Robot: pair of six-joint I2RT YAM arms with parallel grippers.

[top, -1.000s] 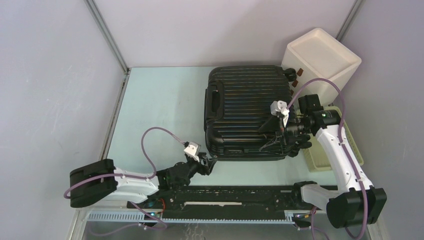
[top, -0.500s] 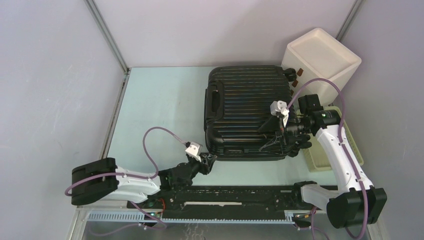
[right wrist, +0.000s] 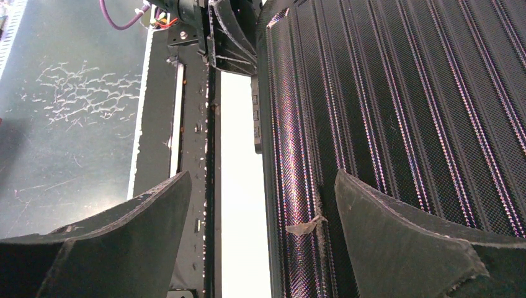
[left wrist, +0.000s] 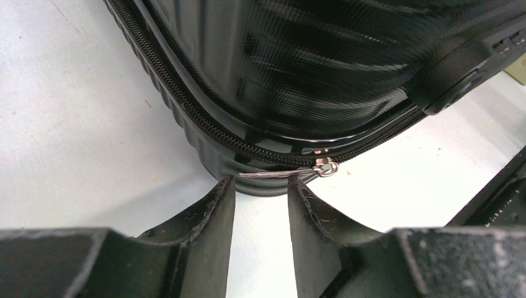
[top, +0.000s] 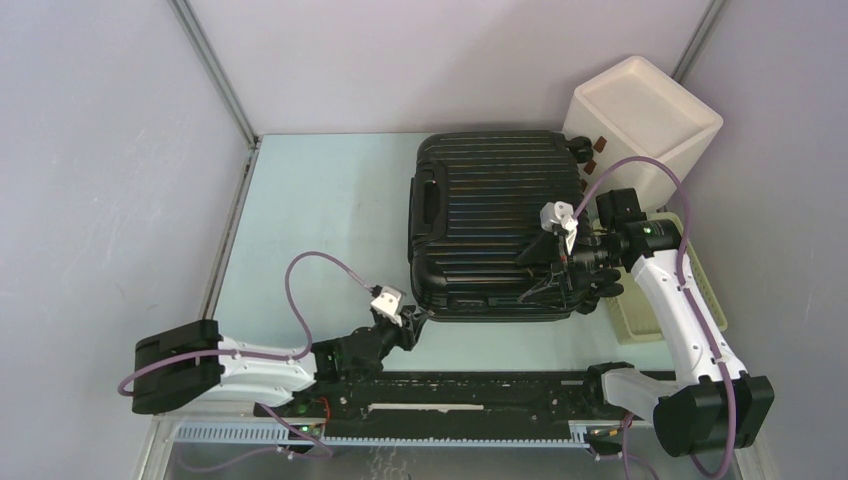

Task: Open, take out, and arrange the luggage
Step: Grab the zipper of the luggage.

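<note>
Pale blue-green table (top: 320,220) fills the floor of a grey-walled booth, with both arms bolted along its near edge. On the left, the left gripper (top: 415,322) lies low over the table, its tips right at the near-left corner of the suitcase (top: 495,215). From the wrist, its fingers (left wrist: 214,211) stand a narrow gap apart with nothing between them, and the silver zipper pull (left wrist: 291,173) lies crosswise just beyond the tips - whether it touches them cannot be told. The zipper (left wrist: 186,105) runs closed around that corner.

The black ribbed suitcase lies flat on the right half of the table, lid shut, a handle on its left side.

At its near-right corner the right gripper (top: 550,280) has its jaws spread wide - one finger (right wrist: 397,223) over the ribbed lid, the other close to its near edge. Behind sits a white box (top: 645,110); a pale yellow basket (top: 628,320) lies just beside the suitcase on the right.
</note>
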